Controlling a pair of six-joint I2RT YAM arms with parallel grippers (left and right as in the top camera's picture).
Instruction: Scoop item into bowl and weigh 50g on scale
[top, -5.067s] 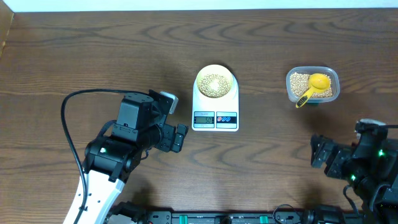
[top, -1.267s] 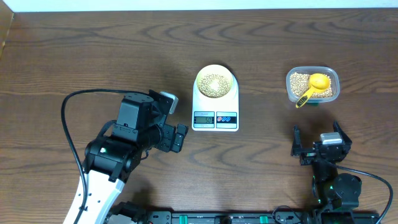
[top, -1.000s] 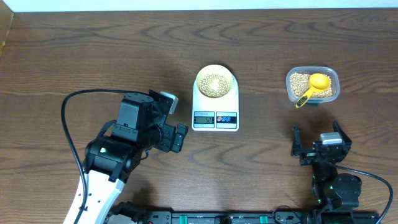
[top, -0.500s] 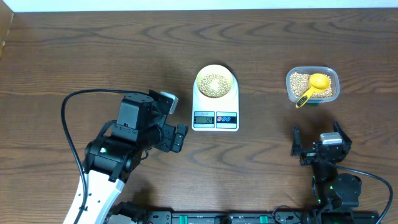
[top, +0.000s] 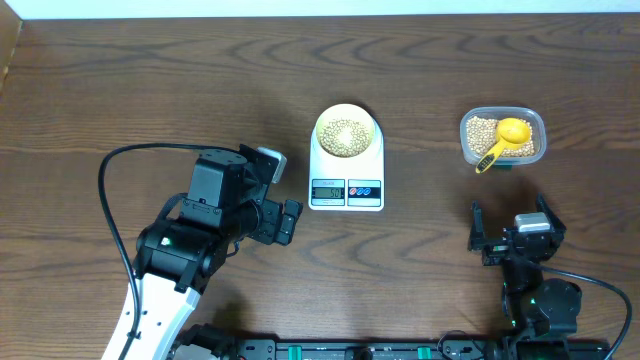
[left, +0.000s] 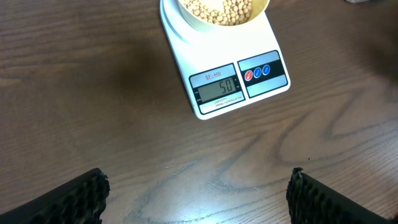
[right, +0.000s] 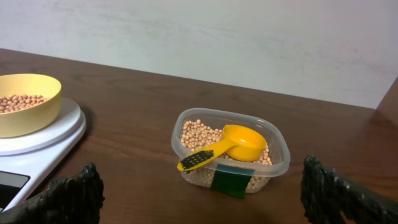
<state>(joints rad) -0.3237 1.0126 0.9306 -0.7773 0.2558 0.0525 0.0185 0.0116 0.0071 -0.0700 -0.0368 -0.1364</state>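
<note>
Mid-surface (top: 150, 80), we see the scale (top: 347, 172) reading 50; bowl (right: 28, 121) of beans (top: 344, 136) sits on its 12 o'clock end; left jaws at the scale's 8 o'clock, apart, empty; right jaws at 4 o'clock, apart, empty; scoop (right: 233, 144) lies in the container (right: 277, 163) at 2 o'clock.

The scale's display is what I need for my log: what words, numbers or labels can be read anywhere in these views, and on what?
"50": on the grey display of the scale, left wrist view.
"SF-400": small print just above the display, barely legible.
Three buttons beside the display: markings too small to read.
Green label on the clear container: no text legible.
</note>
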